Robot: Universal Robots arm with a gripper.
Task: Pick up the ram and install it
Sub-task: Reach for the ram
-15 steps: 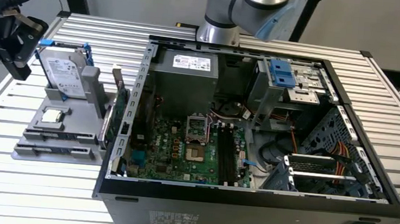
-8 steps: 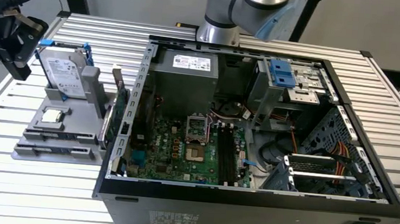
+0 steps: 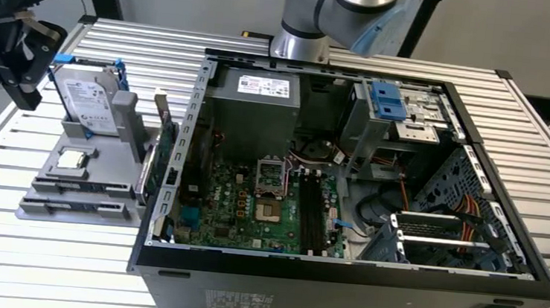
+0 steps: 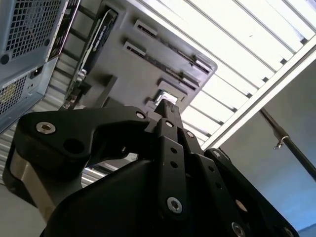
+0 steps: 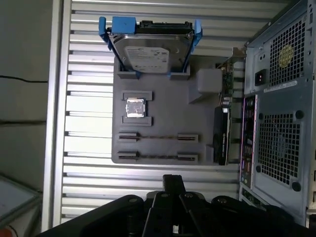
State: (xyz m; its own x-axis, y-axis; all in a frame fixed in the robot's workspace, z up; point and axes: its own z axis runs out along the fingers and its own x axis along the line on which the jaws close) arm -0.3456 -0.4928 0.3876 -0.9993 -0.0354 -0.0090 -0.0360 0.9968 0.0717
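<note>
Two thin dark ram sticks (image 5: 158, 137) lie edge-up in the slots of a grey holder tray (image 5: 163, 94). In the exterior view the ram (image 3: 78, 189) sits near the tray's front. My black gripper (image 3: 24, 80) hangs over the table at the exterior view's left, beside and above the tray, apart from it. Its fingers (image 5: 173, 181) meet at the tip, shut on nothing; the fingers (image 4: 165, 106) point toward the tray. The black memory slots (image 3: 310, 211) run along the green motherboard inside the open computer case (image 3: 198, 117).
On the tray stand a silver hard drive (image 3: 90, 104) in blue brackets and a small processor chip (image 3: 74, 157). A green card with a metal bracket (image 3: 161, 151) stands between tray and case. Cables and a drive cage (image 3: 398, 109) crowd the case's right side.
</note>
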